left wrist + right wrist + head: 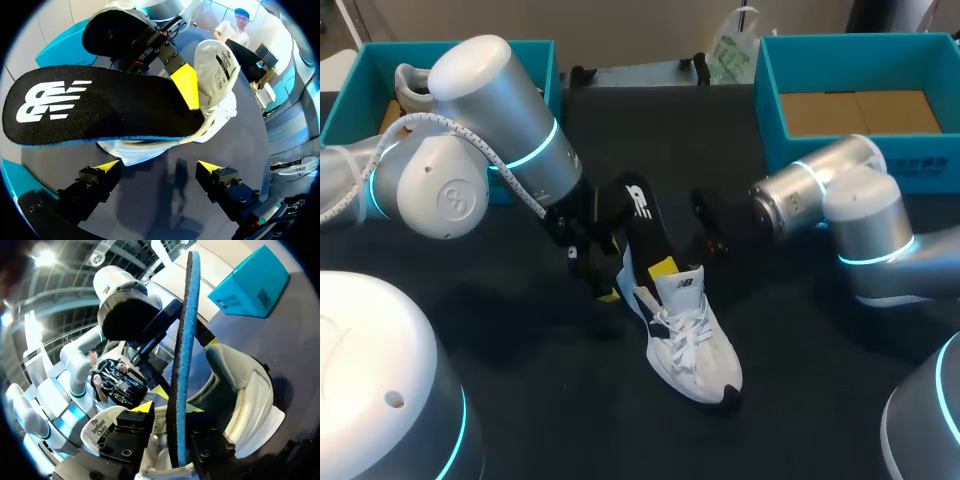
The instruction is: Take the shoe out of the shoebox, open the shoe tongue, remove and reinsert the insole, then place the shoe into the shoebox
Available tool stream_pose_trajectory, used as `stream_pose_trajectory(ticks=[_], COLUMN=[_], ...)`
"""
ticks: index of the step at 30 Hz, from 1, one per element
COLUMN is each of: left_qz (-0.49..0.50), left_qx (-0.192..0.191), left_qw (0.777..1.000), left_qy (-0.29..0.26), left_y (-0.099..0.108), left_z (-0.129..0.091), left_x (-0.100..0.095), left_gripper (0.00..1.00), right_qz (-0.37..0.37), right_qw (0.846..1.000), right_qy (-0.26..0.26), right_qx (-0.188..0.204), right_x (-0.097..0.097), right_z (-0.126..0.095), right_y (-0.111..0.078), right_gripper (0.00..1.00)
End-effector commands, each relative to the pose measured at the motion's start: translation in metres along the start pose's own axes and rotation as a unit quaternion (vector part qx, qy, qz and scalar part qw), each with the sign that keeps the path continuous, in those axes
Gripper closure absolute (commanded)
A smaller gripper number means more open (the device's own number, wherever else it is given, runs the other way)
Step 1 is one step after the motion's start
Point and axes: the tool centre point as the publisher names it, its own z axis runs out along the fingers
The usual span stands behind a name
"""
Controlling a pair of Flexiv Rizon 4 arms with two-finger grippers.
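Right gripper (169,412) part open around insole (100,105) rising lengthwise from shoe (695,340) heel; left gripper (159,166) spread

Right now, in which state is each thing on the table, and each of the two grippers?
shoe: on the table, outside the boxes, tongue raised.
insole: partly out of the shoe, one end inside it.
right gripper: part open around the insole.
left gripper: open, holding nothing.
right shoebox: open, no shoe in it.
left shoebox: open, a second shoe inside.
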Motion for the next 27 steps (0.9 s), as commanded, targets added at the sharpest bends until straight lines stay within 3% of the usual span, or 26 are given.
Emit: stream_pose_trajectory(ticks=[1,9,11,12,13,14,20,27], left_qz=[0.0,0.0,0.0,0.0,0.0,0.0,0.0,0.0], left_qx=[-0.001,-0.001,-0.001,-0.001,-0.001,-0.001,-0.001,-0.001], left_qw=[1.0,1.0,1.0,1.0,1.0,1.0,1.0,1.0], left_qy=[0.0,0.0,0.0,0.0,0.0,0.0,0.0,0.0], left_y=[0.0,0.0,0.0,0.0,0.0,0.0,0.0,0.0], left_z=[0.001,0.001,0.001,0.001,0.001,0.001,0.001,0.001], left_x=[0.0,0.0,0.0,0.0,0.0,0.0,0.0,0.0], left_gripper=[0.0,0.0,0.0,0.0,0.0,0.0,0.0,0.0], right_qz=[-0.001,-0.004,-0.002,-0.002,-0.001,0.0,0.014,0.023], right_qw=[1.0,1.0,1.0,1.0,1.0,1.0,1.0,0.999], right_qy=[0.0,0.0,-0.001,-0.001,-0.001,0.0,0.011,0.015], right_qx=[0.004,0.006,0.007,0.006,0.006,0.005,-0.002,-0.016], right_x=[-0.002,-0.008,-0.01,-0.011,-0.012,-0.013,-0.023,-0.023], right_z=[0.0,-0.004,-0.006,-0.006,-0.007,-0.008,-0.01,-0.007], right_y=[0.005,0.015,0.018,0.019,0.02,0.02,0.015,-0.004], right_gripper=[0.64,0.71,0.78,0.84,0.98,1.0,1.0,1.0])
